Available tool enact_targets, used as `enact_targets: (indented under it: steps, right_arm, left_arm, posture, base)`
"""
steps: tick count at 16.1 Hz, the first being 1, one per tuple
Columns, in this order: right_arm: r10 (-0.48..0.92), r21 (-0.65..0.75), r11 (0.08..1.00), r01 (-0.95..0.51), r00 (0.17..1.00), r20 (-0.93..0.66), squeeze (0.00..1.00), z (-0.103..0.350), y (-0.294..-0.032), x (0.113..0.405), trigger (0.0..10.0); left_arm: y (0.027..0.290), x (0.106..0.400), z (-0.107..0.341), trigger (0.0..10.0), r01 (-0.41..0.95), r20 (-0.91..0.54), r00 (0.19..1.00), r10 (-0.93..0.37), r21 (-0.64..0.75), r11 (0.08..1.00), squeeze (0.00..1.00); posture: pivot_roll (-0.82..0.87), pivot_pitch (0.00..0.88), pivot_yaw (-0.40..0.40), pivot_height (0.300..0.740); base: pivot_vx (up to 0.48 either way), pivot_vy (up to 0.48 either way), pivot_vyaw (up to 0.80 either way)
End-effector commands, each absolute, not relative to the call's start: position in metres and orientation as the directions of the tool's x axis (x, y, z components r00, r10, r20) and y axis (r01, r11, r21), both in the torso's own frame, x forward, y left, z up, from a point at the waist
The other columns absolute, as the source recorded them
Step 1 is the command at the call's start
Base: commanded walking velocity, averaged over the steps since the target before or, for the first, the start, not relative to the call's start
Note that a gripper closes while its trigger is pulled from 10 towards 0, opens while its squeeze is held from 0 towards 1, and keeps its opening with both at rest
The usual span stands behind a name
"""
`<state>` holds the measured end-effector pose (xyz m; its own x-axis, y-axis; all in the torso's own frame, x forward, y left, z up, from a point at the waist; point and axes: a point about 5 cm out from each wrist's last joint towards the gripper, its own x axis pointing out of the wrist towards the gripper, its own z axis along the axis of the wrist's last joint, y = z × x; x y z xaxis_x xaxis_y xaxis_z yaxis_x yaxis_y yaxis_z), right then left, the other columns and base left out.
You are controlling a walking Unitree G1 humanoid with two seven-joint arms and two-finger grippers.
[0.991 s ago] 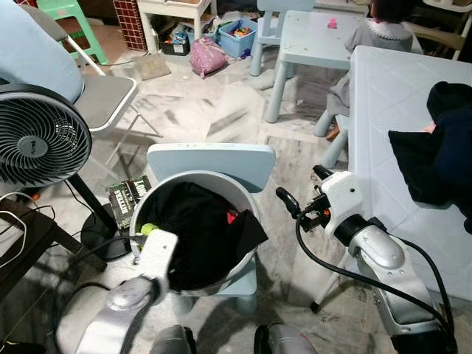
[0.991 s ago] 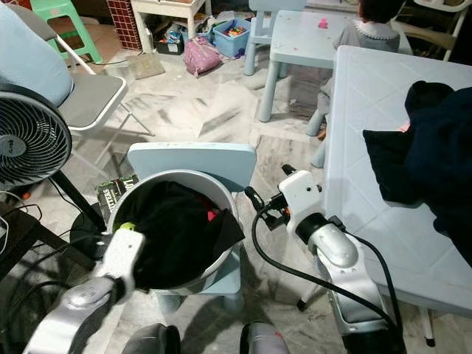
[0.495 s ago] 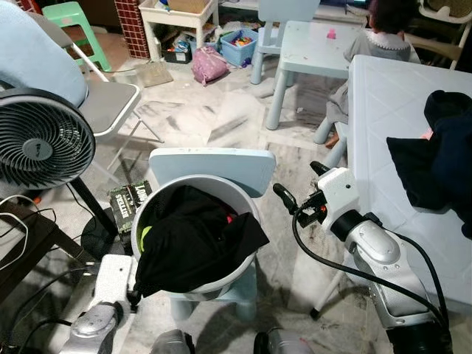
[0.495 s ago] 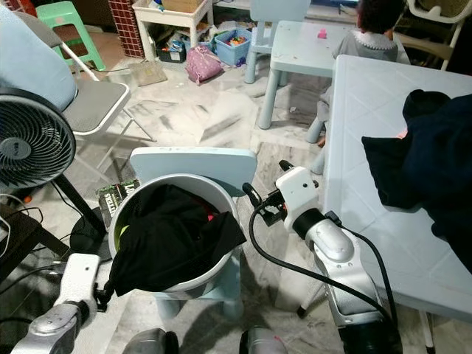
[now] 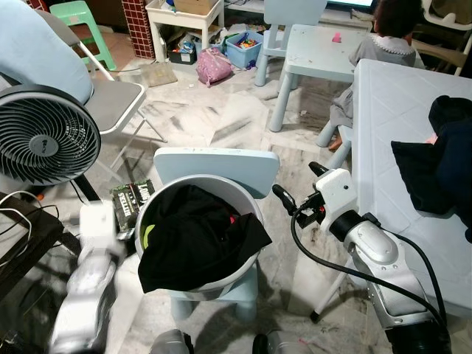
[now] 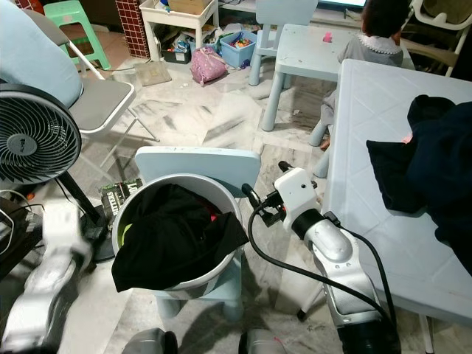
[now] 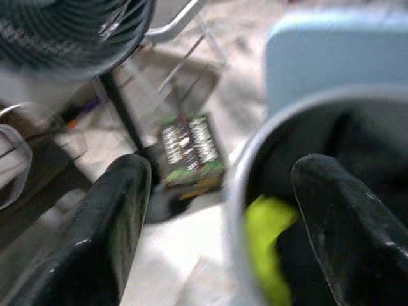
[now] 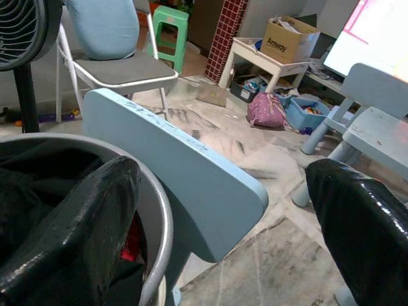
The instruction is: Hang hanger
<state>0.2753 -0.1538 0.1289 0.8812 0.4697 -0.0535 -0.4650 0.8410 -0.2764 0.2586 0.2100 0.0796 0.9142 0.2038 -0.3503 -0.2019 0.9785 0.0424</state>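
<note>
Smooth pale plastic basket [image 5: 243,274] – matt black cloth [image 5: 195,240]; glossy black fingers [image 8: 357,223].

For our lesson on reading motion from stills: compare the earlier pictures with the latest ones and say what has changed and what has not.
The left gripper has pulled out of the white bucket and swung off to the robot's left, now blurred beside it, fingers open and empty. The black clothes it was reaching into now drape further over the bucket's front rim. The right gripper stays open beside the bucket; the blue chair and fan are unmoved.
</note>
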Motion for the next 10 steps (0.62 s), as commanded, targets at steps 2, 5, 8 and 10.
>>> enact_targets:
  steps: [2,5,8,10]
  right_arm:
    - [0.476,-0.282,0.836,-0.471,0.878,-0.054,0.00,0.129,-0.153,0.277,10.0]
    - [0.484,-0.291,0.829,-0.477,0.874,-0.053,0.00,0.130,-0.151,0.276,10.0]
    - [0.486,-0.295,0.826,-0.480,0.872,-0.057,0.00,0.130,-0.151,0.275,10.0]
    - [0.486,-0.295,0.826,-0.481,0.872,-0.059,0.00,0.130,-0.150,0.275,10.0]
  left_arm:
    - [0.201,0.279,0.087,10.0,-0.216,-0.363,0.914,0.182,-0.054,0.975,1.00]
    - [0.175,0.311,0.086,10.0,-0.271,-0.440,0.890,0.118,-0.302,0.914,1.00]
    - [0.148,0.319,0.086,10.0,-0.280,-0.485,0.873,0.053,-0.408,0.869,0.00]
    - [0.135,0.314,0.076,10.0,-0.308,-0.542,0.840,0.025,-0.439,0.844,0.00]
  posture:
    - [-0.03,0.064,-0.026,0.740]
    - [-0.06,0.065,-0.025,0.740]
    - [-0.06,0.068,-0.023,0.740]
    - [-0.06,0.074,-0.020,0.740]
  base:
    - [0.000,0.000,0.00]
    - [0.000,0.000,0.00]
    - [0.000,0.000,0.00]
    - [0.000,0.000,0.00]
